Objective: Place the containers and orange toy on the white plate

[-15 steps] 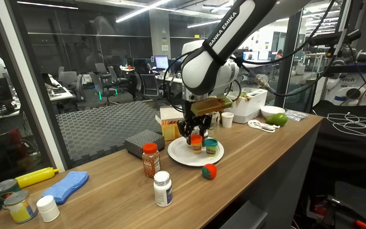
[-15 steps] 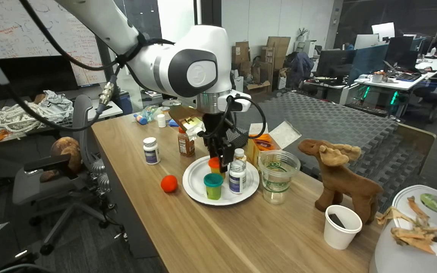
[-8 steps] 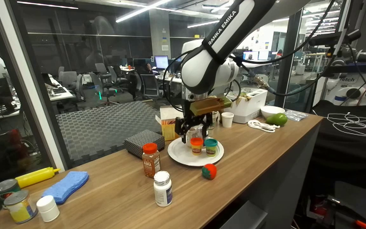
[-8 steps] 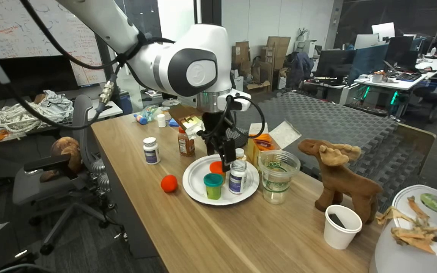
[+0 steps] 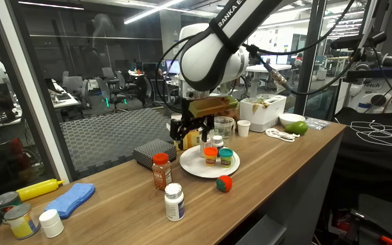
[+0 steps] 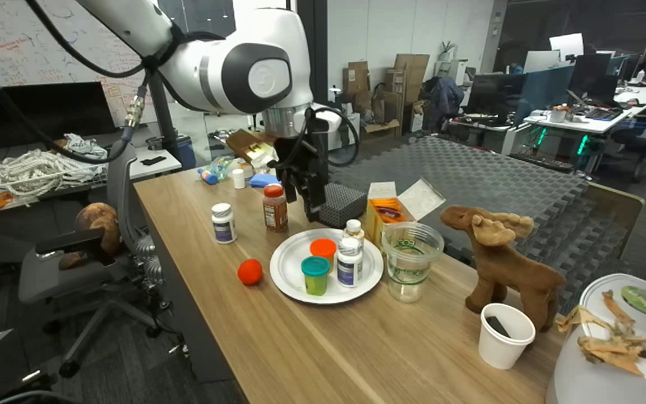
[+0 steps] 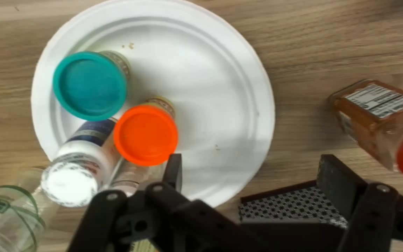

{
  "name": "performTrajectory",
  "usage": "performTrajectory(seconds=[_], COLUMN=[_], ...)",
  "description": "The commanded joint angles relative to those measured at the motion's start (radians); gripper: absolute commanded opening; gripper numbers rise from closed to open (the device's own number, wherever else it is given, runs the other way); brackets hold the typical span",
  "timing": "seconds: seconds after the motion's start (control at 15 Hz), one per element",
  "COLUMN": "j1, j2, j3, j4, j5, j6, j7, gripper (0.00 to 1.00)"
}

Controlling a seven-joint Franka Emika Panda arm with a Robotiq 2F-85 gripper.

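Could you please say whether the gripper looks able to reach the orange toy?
Probably yes, after moving across: the gripper hangs open, holding nothing, and the orange toy sits on the table beside the white plate with nothing over it.

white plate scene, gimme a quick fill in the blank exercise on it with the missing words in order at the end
The white plate holds ____ containers.
Of the teal-lidded tub and the orange toy, only the ____ is on the plate.
In an exterior view, the patch on the toy is ____ in colour.
The pincer is not shut but ____.

Missing words: four; tub; green; open.
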Motion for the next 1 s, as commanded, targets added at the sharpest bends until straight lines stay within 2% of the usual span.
performTrajectory(seconds=[0.0,0.27,0.47,0.67,0.93], j1=[0.068,0.094,0.085,0.082,0.058], j2=[-0.076,-0.069,-0.028,0.022,0.091], j3=[0.012,0.068,0.107,0.114,0.13], j4=[-0.026,0.022,0.094,0.176,0.266], j5=[-0.067,-0.057,-0.046,-0.067,-0.039], j6=[-0.001,-0.07,-0.198,-0.322,-0.394], j7=[0.057,0.013,-0.068,-0.138,-0.269], gripper=[1.0,1.0,1.0,1.0,1.0])
